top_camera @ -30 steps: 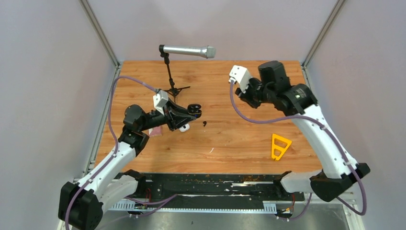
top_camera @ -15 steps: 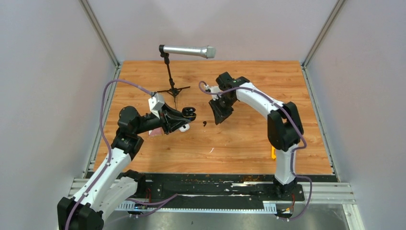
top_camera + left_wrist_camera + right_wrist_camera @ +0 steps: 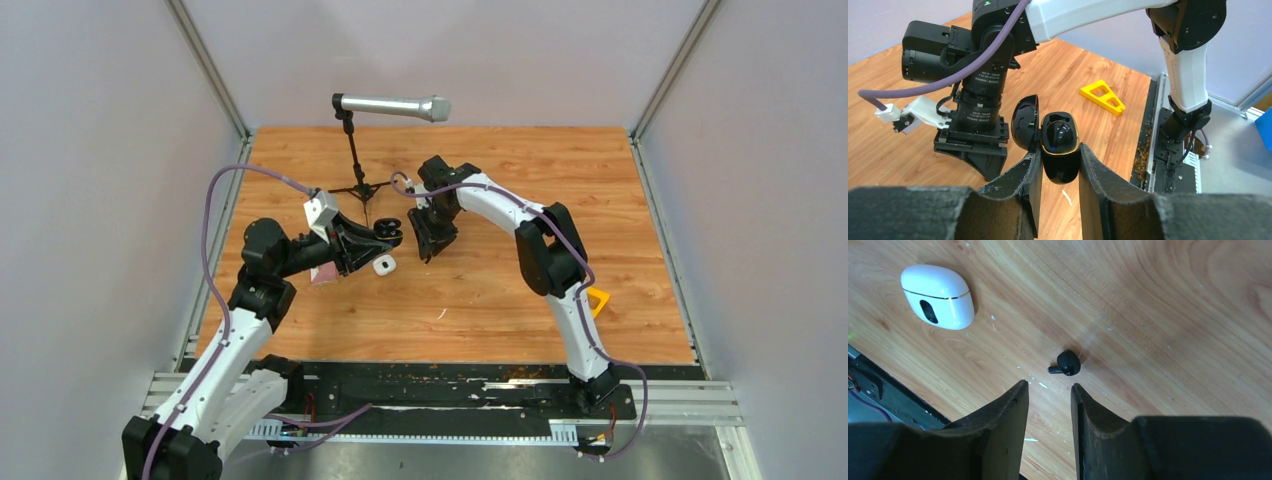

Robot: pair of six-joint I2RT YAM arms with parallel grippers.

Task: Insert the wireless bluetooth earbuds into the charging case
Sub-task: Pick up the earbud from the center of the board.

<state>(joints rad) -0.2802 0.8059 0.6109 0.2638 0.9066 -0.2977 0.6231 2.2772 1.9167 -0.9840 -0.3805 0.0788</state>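
My left gripper (image 3: 1059, 150) is shut on the black charging case (image 3: 1060, 159), which it holds above the table with the lid (image 3: 1025, 122) swung open. One black earbud (image 3: 1059, 134) sits inside the case. Another black earbud (image 3: 1068, 363) lies on the wood just beyond the fingertips of my right gripper (image 3: 1049, 386), which is open with nothing between the fingers. From above, the right gripper (image 3: 428, 245) points down beside the held case (image 3: 390, 232) and hides that loose earbud. A closed white case (image 3: 384, 265) lies under the left gripper; the right wrist view shows this white case (image 3: 938, 296) too.
A microphone (image 3: 390, 105) on a small black tripod stands at the back of the table. A yellow triangular piece (image 3: 597, 299) lies at the right, partly behind the right arm. Something pink (image 3: 322, 274) shows under the left arm.
The right arm swung from the back right to the middle and came down over the loose black earbud, its jaws widening. The left gripper shifted slightly left with the case.
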